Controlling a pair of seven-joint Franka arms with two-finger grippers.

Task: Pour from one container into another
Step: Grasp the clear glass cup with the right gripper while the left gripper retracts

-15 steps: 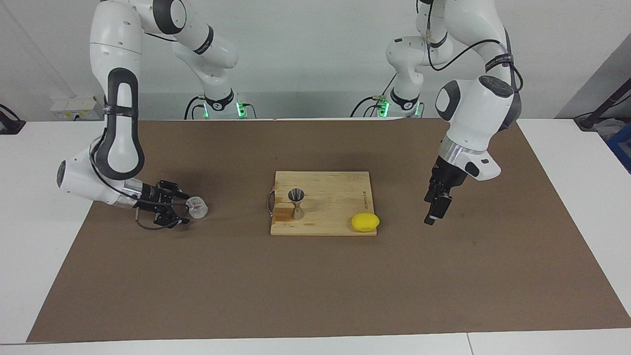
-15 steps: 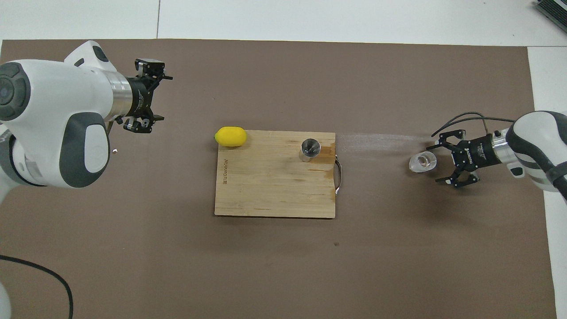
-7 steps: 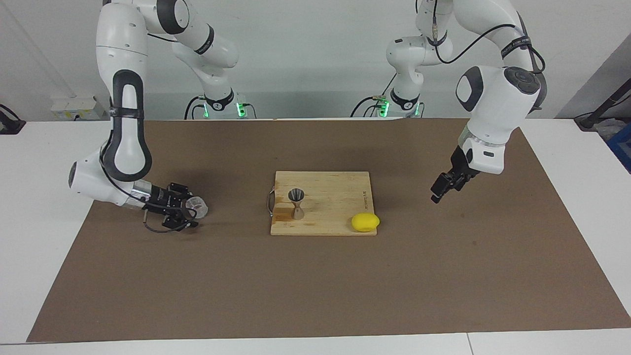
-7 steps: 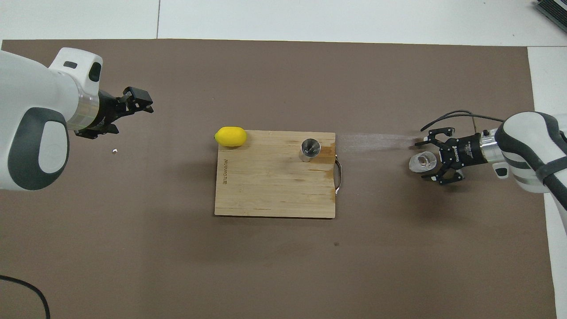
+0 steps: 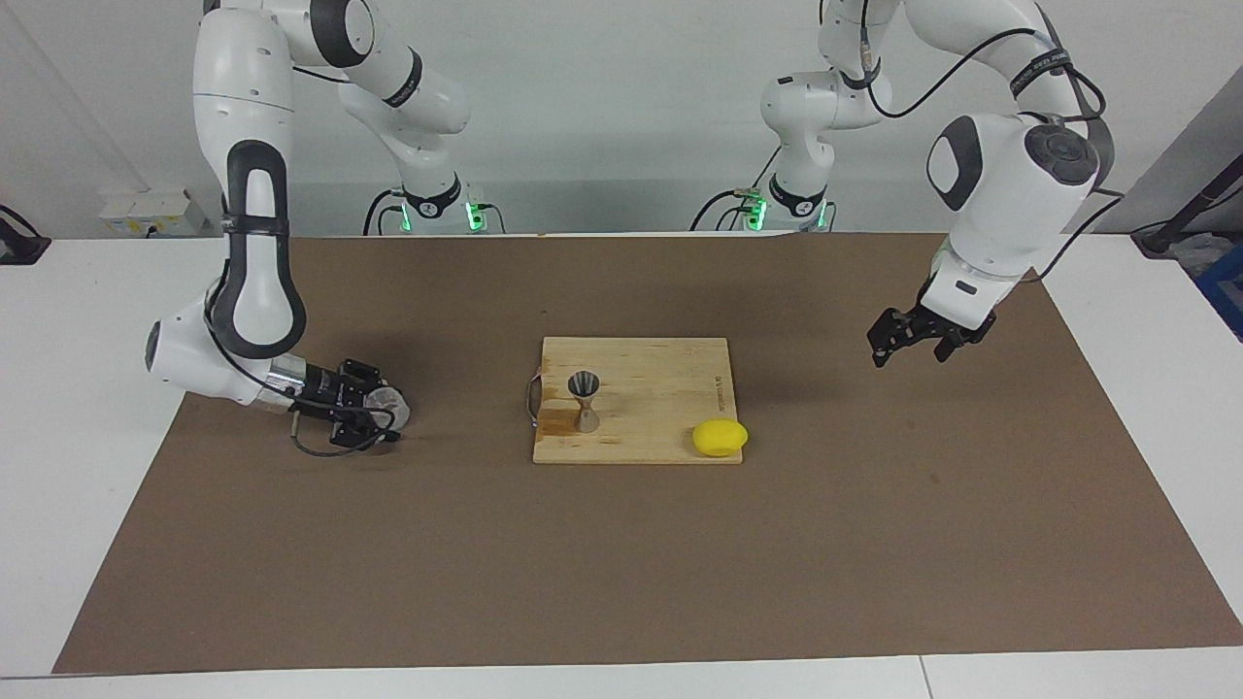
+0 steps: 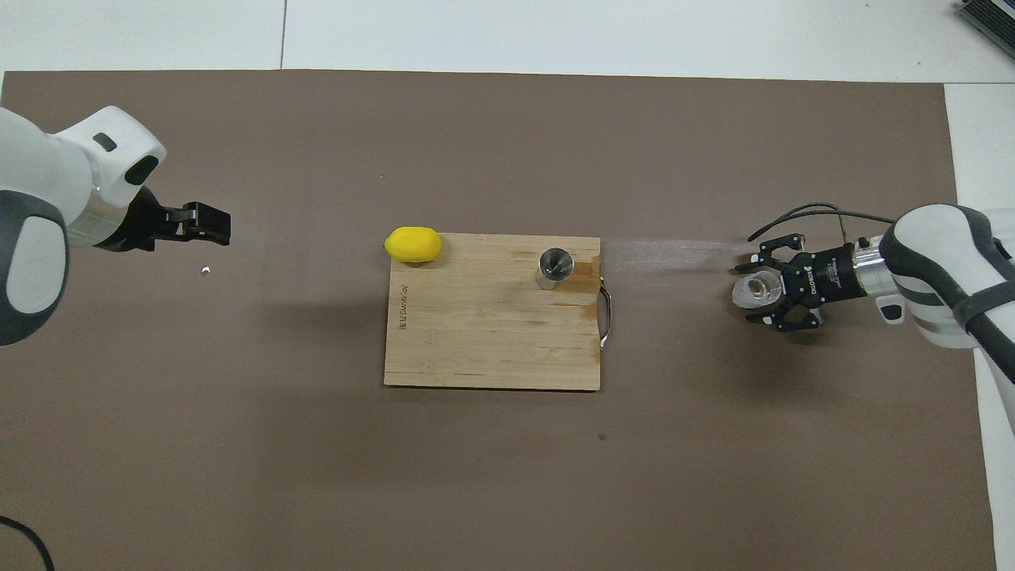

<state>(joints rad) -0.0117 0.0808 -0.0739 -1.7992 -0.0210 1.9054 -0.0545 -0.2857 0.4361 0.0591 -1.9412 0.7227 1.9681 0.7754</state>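
**A:** Where did the clear cup (image 5: 389, 406) stand?

**B:** On the brown mat (image 5: 621, 563), toward the right arm's end and well apart from the cutting board (image 5: 660, 374). The right gripper (image 5: 377, 410) lay low and sideways with its jaws still open around the cup and just starting to close, the cup not yet lifted.

**A:** How would it handle?

**B:** I judged it light, stiff and slick. A firm hold across the middle of the wall looked safest, since too hard a pinch might crack it or squirt it out.

**A:** And the target?

**B:** The jigger (image 5: 584, 400) stood upright on the board, a little farther from the robots than the cup and near the board's metal handle (image 5: 530, 398). With its narrow waist and small mouth, a knock would probably tip it.

**A:** Room to move?

**B:** Bare mat lay between cup and board. The lemon (image 5: 720, 437), farthest out, touched the board's corner and was clear of that path. The left gripper (image 5: 909, 340) waited with its jaws parted and empty over the mat at its own end.
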